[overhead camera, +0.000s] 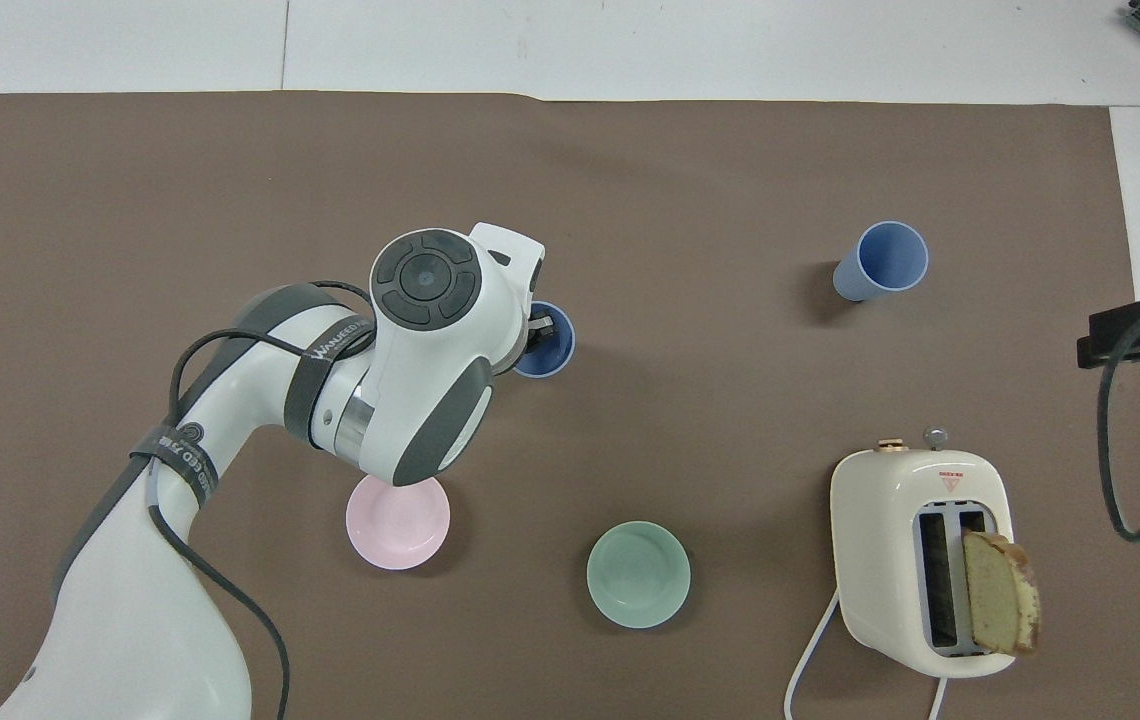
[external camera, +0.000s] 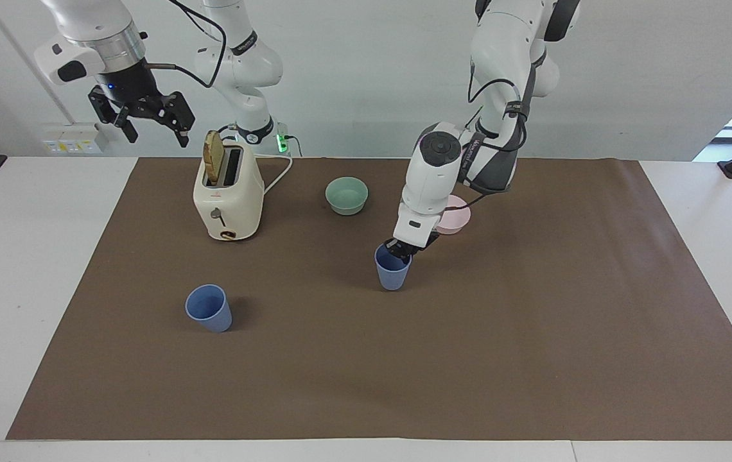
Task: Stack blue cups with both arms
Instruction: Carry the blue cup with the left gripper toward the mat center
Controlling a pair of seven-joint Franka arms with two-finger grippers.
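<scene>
Left gripper (external camera: 404, 248) sits at frame centre in the facing view, its fingers clamped on the rim of a blue cup (external camera: 393, 271), one finger inside the mouth; same grip shows just left of centre in the overhead view (overhead camera: 537, 330), the cup (overhead camera: 548, 352) partly covered by the wrist. Cup is upright; whether its base touches the brown mat (external camera: 533, 333) cannot be told. Pink bowl (external camera: 458, 218) lies just right of and above the gripper in the facing view, partly hidden by the arm. Green bowl (external camera: 347, 195) sits above and left of the held cup. Second blue cup (external camera: 209, 308) stands alone at lower left of the facing view, upper right in the overhead view (overhead camera: 881, 261). Cream toaster (external camera: 228, 200) with a bread slice (external camera: 214, 156) raised from one slot stands at upper left. Right gripper (external camera: 151, 120) waits in the air at upper left, over the mat's corner beside the toaster, fingers apart.
</scene>
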